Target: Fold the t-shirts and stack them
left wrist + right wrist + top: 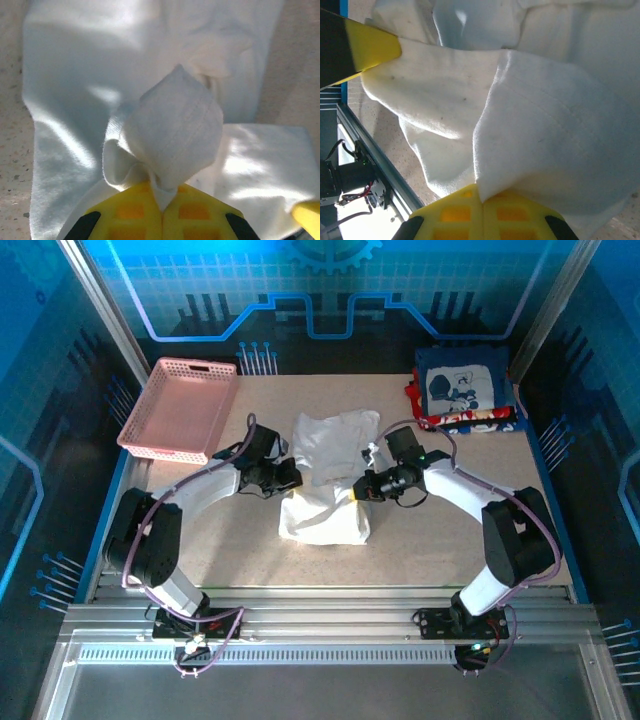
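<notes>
- The white t-shirt (325, 520) was seen crumpled at the middle of the desk (230, 540), well apart from the folded shirts (465, 390) stacked at the far right corner.
- The left gripper (161, 207) was clamped on a bunched fold of the cloth, and the right gripper (482, 200) was pinched onto a thicker fold at the opposite side.
- The step in hand was judged to be spreading the shirt flat before folding.
- Both pinches were best lifted together and drawn evenly apart, so that the cloth would be tensioned without slipping or twisting.

basket (180, 410) left, shirt (326, 516) centre, stack (465, 390) right
</notes>
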Robot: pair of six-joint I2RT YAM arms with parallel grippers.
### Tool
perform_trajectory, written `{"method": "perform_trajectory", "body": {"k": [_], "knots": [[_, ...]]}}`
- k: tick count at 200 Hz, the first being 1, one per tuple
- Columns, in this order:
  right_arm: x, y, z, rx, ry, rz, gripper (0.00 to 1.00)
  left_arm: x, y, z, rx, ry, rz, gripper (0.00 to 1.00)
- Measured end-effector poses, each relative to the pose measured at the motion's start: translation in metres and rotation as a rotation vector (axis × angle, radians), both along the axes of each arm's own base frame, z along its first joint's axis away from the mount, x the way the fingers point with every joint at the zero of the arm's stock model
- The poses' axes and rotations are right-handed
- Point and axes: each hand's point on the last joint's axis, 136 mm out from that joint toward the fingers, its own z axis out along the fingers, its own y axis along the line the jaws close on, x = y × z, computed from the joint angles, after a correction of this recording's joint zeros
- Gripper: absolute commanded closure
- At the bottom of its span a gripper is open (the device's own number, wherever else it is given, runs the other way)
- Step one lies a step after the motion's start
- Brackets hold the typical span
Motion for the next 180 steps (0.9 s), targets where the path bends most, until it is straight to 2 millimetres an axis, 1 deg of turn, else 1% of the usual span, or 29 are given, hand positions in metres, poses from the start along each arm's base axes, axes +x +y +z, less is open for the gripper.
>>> {"method": "perform_trajectory", "body": {"k": [20, 56, 83, 101, 118, 130, 131, 142, 163, 180], "knots": [[0.007, 0.003, 0.011, 0.009, -0.025, 0.002, 0.97, 0.006, -0.004, 0.013, -0.016, -0.037, -0.020, 1.00], [0.022, 0.009, 0.036, 0.029, -0.092, 0.016, 0.98, 0.018, -0.010, 0.025, -0.043, -0.062, -0.032, 1.00], [0.039, 0.015, 0.054, 0.040, -0.141, 0.027, 0.98, 0.037, -0.006, 0.028, -0.053, -0.072, -0.016, 1.00], [0.052, 0.016, 0.059, 0.041, -0.160, 0.027, 0.98, 0.051, 0.001, 0.035, -0.061, -0.091, 0.001, 1.00], [0.061, 0.015, 0.057, 0.033, -0.158, 0.025, 0.98, 0.064, 0.005, 0.044, -0.071, -0.117, 0.012, 1.00], [0.068, 0.014, 0.055, 0.027, -0.155, 0.027, 0.98, 0.076, 0.007, 0.049, -0.078, -0.138, 0.017, 1.00], [0.069, 0.014, 0.054, 0.026, -0.154, 0.027, 0.98, 0.079, 0.007, 0.051, -0.081, -0.144, 0.019, 1.00], [0.076, 0.013, 0.050, 0.019, -0.148, 0.027, 0.98, 0.089, 0.008, 0.052, -0.087, -0.154, 0.023, 1.00], [0.084, 0.008, 0.038, 0.004, -0.120, 0.015, 0.98, 0.103, 0.008, 0.045, -0.094, -0.148, 0.021, 1.00], [0.089, 0.001, 0.027, -0.011, -0.092, -0.002, 0.98, 0.114, 0.007, 0.029, -0.092, -0.129, 0.012, 1.00]]}}
